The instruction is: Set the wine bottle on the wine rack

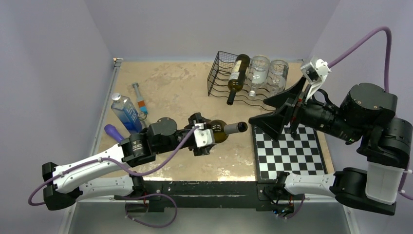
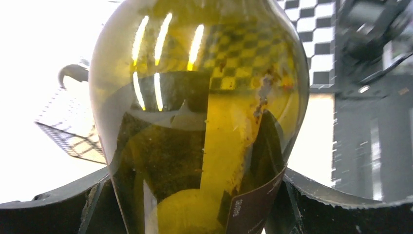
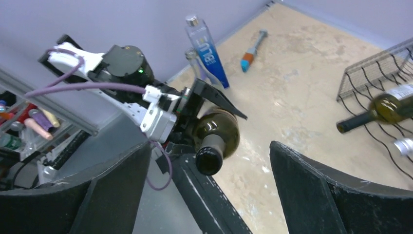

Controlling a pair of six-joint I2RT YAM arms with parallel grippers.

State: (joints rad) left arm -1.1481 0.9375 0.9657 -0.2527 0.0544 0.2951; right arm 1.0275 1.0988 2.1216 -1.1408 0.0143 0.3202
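Right now your left gripper [image 1: 203,135] is clamped on the wine bottle [image 1: 225,129], one finger on each side of the green body below the shoulder, nothing else in its grip. The bottle lies near horizontal, raised off the table [image 1: 175,83], its neck pointing toward the right arm and its mouth near the chessboard [image 1: 292,153]. In the left wrist view the glass fills the frame, with a strip of dark label at lower right.

Your right gripper [image 1: 276,110] is spread wide and holds nothing. It faces the bottle's mouth and is apart from it. In the right wrist view the dark mouth shows between the two fingers [image 3: 83,195], touching neither.

Wine rack [image 1: 217,78]: far side of the table, well apart from the held bottle. It carries another green bottle [image 1: 238,73], neck toward the near edge, and two clear glass containers [image 1: 265,73] beside it.

Left of the table you have a blue water bottle [image 1: 125,112], a purple object [image 1: 113,131] and an orange-and-blue tool [image 1: 140,99]
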